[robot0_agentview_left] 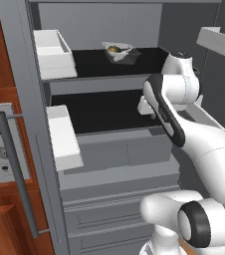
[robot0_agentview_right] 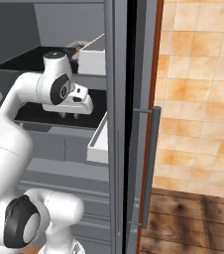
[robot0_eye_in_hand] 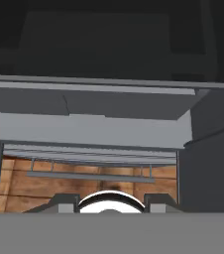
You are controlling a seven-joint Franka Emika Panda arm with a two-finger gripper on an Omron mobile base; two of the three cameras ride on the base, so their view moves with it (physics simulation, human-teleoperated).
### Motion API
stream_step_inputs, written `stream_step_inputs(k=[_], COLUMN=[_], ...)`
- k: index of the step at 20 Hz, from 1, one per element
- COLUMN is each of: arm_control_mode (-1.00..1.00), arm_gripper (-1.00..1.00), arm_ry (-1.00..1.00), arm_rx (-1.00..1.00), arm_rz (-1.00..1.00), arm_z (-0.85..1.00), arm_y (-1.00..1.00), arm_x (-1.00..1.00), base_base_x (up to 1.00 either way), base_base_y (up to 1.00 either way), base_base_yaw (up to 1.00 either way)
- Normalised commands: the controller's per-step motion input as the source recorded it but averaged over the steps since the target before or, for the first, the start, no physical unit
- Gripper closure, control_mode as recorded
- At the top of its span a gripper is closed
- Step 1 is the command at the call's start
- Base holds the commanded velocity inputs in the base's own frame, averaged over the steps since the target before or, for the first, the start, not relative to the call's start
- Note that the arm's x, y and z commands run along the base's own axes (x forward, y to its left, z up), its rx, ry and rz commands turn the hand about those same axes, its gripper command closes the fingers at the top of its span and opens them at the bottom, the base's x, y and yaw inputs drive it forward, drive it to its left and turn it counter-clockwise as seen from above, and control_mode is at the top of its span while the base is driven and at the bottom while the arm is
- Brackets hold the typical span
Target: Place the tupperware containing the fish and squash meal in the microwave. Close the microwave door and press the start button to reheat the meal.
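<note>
- The small translucent grey rectangular tupperware (robot0_agentview_left: 120,53) sits on the dark upper shelf (robot0_agentview_left: 92,62) of an open grey refrigerator, well back and right of centre in the left base view.
- Yellow and brown lumps of the fish and squash meal (robot0_agentview_left: 114,49) show inside the tub.
- An opaque white bin (robot0_agentview_left: 52,53) stands at the left end of the same shelf, well apart from the tupperware; a second white bin (robot0_agentview_left: 64,137) hangs at the left in front of the dark shelf below.
- The white arm reaches in over the lower shelf, with the claw (robot0_agentview_right: 70,115) pointing down just above that shelf in the right base view, below the tupperware's level and apart from it.
- Its two short dark fingers hang side by side with nothing between them; I cannot tell how far they are spread.
- At the left edge of the left base view is a pale control panel (robot0_agentview_left: 1,145) with a small display, beside a long grey bar handle (robot0_agentview_left: 18,172).
</note>
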Motion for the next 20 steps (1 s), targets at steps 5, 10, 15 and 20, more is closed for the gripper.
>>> stream_step_inputs(k=[5,10,15,20], arm_control_mode=[-1.0,-1.0,-1.0,-1.0], arm_gripper=[-1.0,-1.0,-1.0,-1.0], arm_ry=[-0.11,-0.31,-0.3,-0.27], arm_rx=[0.0,0.0,0.0,0.0], arm_rz=[0.0,0.0,-0.07,-0.05], arm_z=[0.1,0.31,0.47,0.69], arm_y=[0.02,0.0,0.01,0.1], arm_x=[-0.03,-0.05,0.0,0.0], base_base_x=[0.0,0.0,0.0,0.0], base_base_y=[0.0,0.0,0.0,0.0], base_base_yaw=[0.0,0.0,0.0,0.0])
